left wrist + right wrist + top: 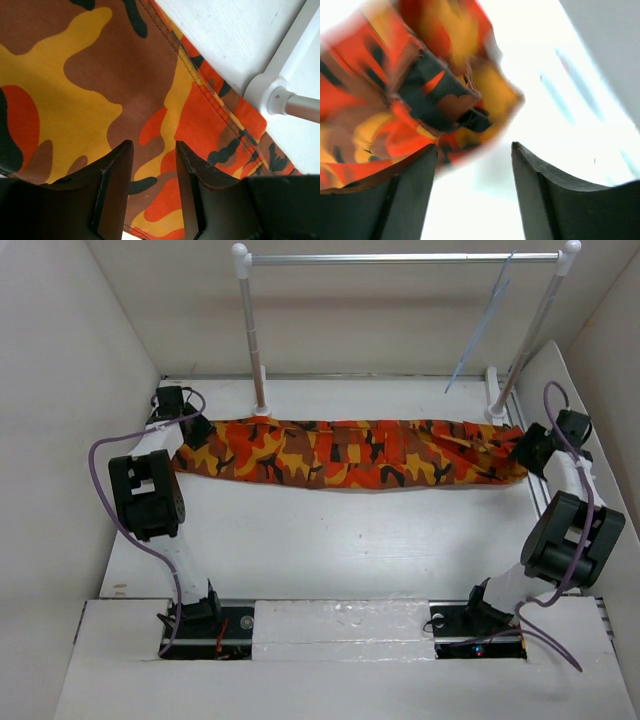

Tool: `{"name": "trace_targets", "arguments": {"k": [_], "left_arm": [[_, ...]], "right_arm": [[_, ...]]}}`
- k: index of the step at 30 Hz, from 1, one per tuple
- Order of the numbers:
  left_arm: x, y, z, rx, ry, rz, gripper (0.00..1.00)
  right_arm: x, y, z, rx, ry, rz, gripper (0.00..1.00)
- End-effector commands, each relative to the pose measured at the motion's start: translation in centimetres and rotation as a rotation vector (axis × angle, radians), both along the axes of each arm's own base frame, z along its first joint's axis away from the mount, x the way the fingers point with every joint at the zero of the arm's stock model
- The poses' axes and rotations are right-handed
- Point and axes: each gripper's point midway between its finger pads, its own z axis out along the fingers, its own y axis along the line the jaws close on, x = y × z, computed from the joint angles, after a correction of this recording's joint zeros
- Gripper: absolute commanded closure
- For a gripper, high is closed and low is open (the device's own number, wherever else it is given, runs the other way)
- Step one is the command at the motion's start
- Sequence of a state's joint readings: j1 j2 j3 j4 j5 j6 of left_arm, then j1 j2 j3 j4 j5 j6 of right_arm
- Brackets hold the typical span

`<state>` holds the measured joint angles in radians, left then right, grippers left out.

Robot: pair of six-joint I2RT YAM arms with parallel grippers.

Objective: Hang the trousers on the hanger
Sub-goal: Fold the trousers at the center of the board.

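Left tool (153, 146) parted over trousers (75, 75), right tool (474, 147) parted at their end

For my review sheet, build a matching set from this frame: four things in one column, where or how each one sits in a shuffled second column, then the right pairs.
Column one
1. trousers
2. hanger
3. left claw
4. right claw

Column two
A. open, at the garment's end nearest the right wall
B. hangs from the silver crossbar
C. lies stretched out along the table
D. open, over the print, with a white post foot close by

Pairs: 1-C, 2-B, 3-D, 4-A
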<state>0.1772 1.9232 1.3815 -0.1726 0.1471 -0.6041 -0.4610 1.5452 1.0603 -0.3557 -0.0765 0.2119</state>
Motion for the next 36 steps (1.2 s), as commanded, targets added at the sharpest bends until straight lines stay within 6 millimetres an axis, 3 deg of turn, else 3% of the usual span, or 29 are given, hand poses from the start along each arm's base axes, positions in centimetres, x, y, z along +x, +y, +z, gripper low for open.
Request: {"name": "trace_targets", "arguments": {"k": [1,3,4,6,7,8,10,13,14,15,16,17,18,20,21,22,23,25,28,30,31,32,34,35,36], "left_arm": [[1.8,0.9,4.3,0.017,-0.124,0.022,0.65],[1.8,0.7,3.7,0.004,-0.12,0.021,0.67],[1.7,0.6,3.5,-0.003,-0.114,0.027,0.68],[1.6,0.9,3.4,0.006,-0.108,0.037,0.68],[1.5,1.0,3.4,0.012,-0.108,0.046,0.68],[1.5,1.6,3.6,0.034,-0.108,0.067,0.68],[1.7,2.1,4.1,0.054,-0.107,0.087,0.66],[1.4,2.7,4.9,0.08,-0.099,0.112,0.61],[1.1,2.4,4.9,0.087,-0.092,0.112,0.61],[0.8,2.3,6.2,0.092,-0.119,0.109,0.61],[-0.3,2.1,5.5,0.086,-0.103,0.108,0.61],[-0.3,1.3,6.1,0.083,-0.136,0.092,0.62],[-0.8,1.2,7.6,0.084,-0.176,0.093,0.62],[-1.7,-0.1,6.7,0.064,-0.184,0.069,0.64],[-1.8,-0.7,6.6,0.056,-0.185,0.058,0.65],[-1.9,-0.9,6.3,0.04,-0.177,0.062,0.66],[-1.9,-1.2,5.6,0.027,-0.165,0.054,0.68],[-1.7,-1.3,5.0,0.019,-0.148,0.05,0.7],[-1.1,-1.4,4.3,0.014,-0.128,0.036,0.74],[-1.0,-1.4,4.2,0.007,-0.111,0.036,0.75],[-1.1,-1.4,4.1,0.008,-0.108,0.037,0.75],[-1.2,-1.4,4.1,0.007,-0.11,0.036,0.76],[-1.2,-1.5,4.3,0.008,-0.114,0.036,0.76],[-1.3,-1.5,4.3,0.008,-0.113,0.036,0.76],[-1.3,-1.4,4.5,0.013,-0.117,0.037,0.76]], "right_arm": [[7.0,-1.1,8.2,-0.131,-0.238,0.078,0.35],[8.5,-1.7,8.6,-0.167,-0.21,0.066,0.55],[10.3,-2.5,8.5,-0.17,-0.197,0.066,0.62],[11.5,-3.0,8.0,-0.154,-0.165,0.067,0.57],[12.5,-3.9,9.5,-0.159,-0.198,0.061,0.44],[13.0,-4.1,9.1,-0.152,-0.188,0.059,0.38],[13.5,-4.3,10.9,-0.165,-0.207,0.066,0.28],[12.9,-2.1,13.1,-0.191,-0.221,0.121,0.25],[11.5,-1.1,11.5,-0.182,-0.178,0.133,0.27],[9.9,1.1,14.0,-0.212,-0.222,0.148,0.43],[8.7,1.1,14.7,-0.255,-0.251,0.101,0.54],[6.2,2.2,10.6,-0.232,-0.189,0.101,0.69],[4.5,3.1,13.0,-0.247,-0.284,0.097,0.87],[4.0,4.8,12.4,-0.216,-0.361,0.163,0.97],[3.3,4.5,11.2,-0.203,-0.327,0.154,1.0],[3.3,4.0,9.3,-0.183,-0.266,0.15,1.0],[3.2,4.7,7.8,-0.135,-0.207,0.189,1.0],[4.0,4.6,5.6,-0.095,-0.118,0.206,1.0],[5.5,3.7,5.0,-0.087,-0.119,0.191,1.0],[6.7,2.3,2.3,-0.037,-0.055,0.165,1.0],[7.4,2.2,3.4,-0.046,-0.079,0.169,1.0],[7.7,1.5,1.2,-0.025,-0.025,0.159,1.0],[9.1,0.7,0.6,-0.022,-0.017,0.164,1.0],[10.7,0.1,1.7,-0.037,-0.051,0.165,1.0],[11.6,-0.7,0.0,-0.022,-0.032,0.154,1.0]]}}
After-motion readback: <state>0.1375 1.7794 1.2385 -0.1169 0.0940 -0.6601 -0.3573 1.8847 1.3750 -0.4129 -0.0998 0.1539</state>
